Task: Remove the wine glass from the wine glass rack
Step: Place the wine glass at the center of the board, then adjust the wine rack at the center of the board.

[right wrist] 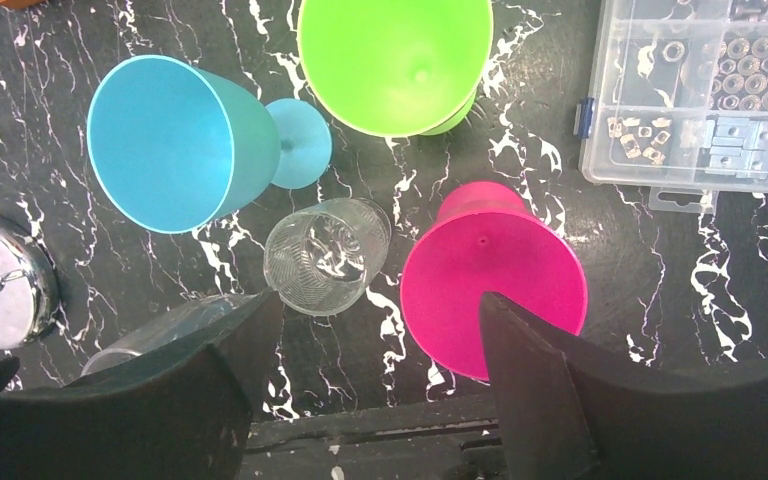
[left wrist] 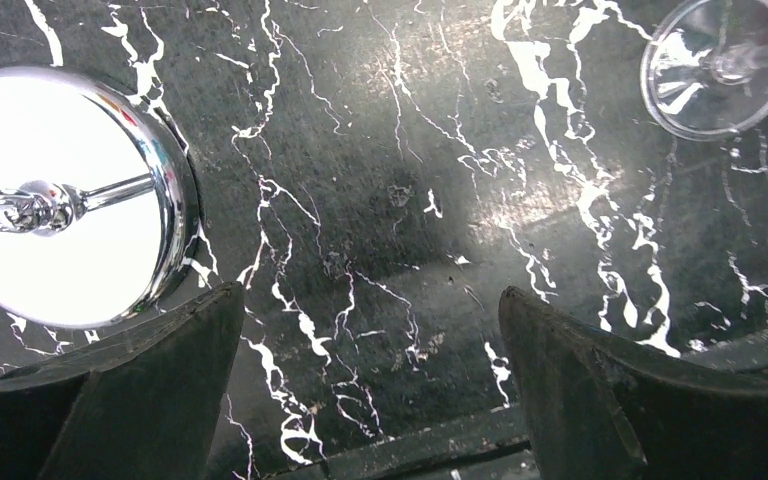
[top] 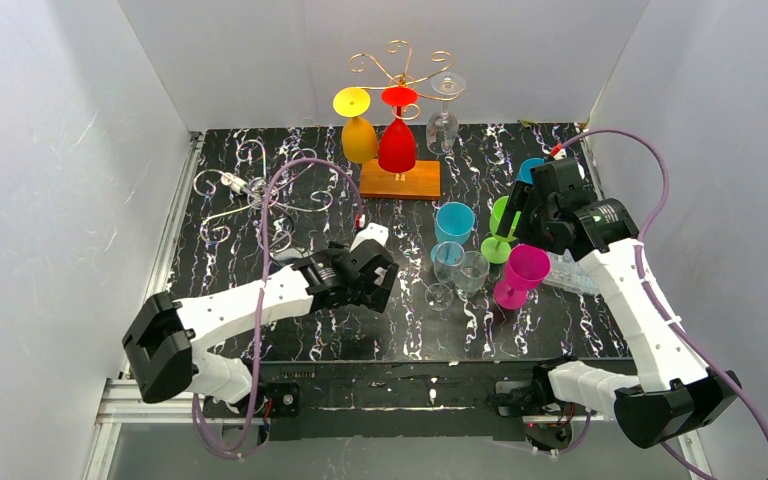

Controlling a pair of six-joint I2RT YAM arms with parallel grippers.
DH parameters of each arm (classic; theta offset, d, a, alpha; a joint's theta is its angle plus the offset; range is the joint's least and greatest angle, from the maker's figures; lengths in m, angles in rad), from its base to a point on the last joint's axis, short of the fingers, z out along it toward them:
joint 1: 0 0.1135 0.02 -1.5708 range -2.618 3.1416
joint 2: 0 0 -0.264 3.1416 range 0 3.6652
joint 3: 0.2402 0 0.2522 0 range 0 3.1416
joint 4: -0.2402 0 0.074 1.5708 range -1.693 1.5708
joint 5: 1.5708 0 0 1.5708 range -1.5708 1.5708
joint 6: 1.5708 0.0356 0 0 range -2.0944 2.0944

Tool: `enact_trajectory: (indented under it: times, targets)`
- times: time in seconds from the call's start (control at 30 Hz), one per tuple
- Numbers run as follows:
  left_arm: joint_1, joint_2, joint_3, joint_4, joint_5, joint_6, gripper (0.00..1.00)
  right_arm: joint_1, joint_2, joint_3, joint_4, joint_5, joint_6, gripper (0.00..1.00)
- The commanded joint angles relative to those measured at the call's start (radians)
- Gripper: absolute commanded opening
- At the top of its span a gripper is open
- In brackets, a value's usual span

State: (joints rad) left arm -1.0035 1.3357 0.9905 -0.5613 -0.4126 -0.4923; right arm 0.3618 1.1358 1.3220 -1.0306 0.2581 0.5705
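The left gripper [top: 385,272] hangs low over the black, white-veined table top [top: 220,250], jaws spread wide with nothing between them. In its wrist view a round chrome disc on a thin rod [left wrist: 70,200] lies just beyond its left finger [left wrist: 130,400]. The clear foot of a glass [left wrist: 720,65] sits farther ahead, off to its right.

The right gripper [top: 518,222] is also wide open and empty, poised above a cluster of upright drinkware. Closest to it, a magenta plastic wine glass [right wrist: 495,280] stands under its right finger [right wrist: 560,400], the rim partly hidden by that finger. A clear patterned glass tumbler [right wrist: 327,255] sits just ahead of the gap between the fingers. Beyond that, a sky-blue plastic wine glass [right wrist: 175,140] stands ahead to the left and a lime-green plastic wine glass [right wrist: 395,60] straight ahead. A clear plastic parts box [right wrist: 700,95] filled with small metal hardware lies ahead to the right.

Well beyond both grippers, at the far edge of the table, a gold wire wine glass rack [top: 400,62] rises from a wooden base [top: 400,180]. A yellow wine glass [top: 358,135], a red wine glass [top: 397,145] and a clear wine glass [top: 442,128] hang from it upside down. Neither gripper is near them.
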Motion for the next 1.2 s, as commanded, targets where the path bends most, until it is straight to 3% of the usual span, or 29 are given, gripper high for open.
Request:
enact_trajectory:
  times: [0.0,0.5,0.9,1.17]
  targets:
    - [0.004,0.051,-0.024,0.036,-0.079,0.012,0.98,-0.003,-0.013,0.05,-0.016,-0.005,-0.014,0.82]
    - [0.105,0.165,-0.083,0.075,-0.135,0.033,0.98,-0.003,-0.011,0.048,-0.003,-0.031,-0.024,0.82]
    - [0.187,0.265,-0.141,0.22,0.046,0.008,0.98,-0.003,-0.01,0.031,0.009,-0.027,-0.042,0.84]
    - [0.261,0.274,-0.155,0.207,0.042,-0.009,0.98,-0.003,-0.005,0.029,0.017,-0.037,-0.045,0.84]
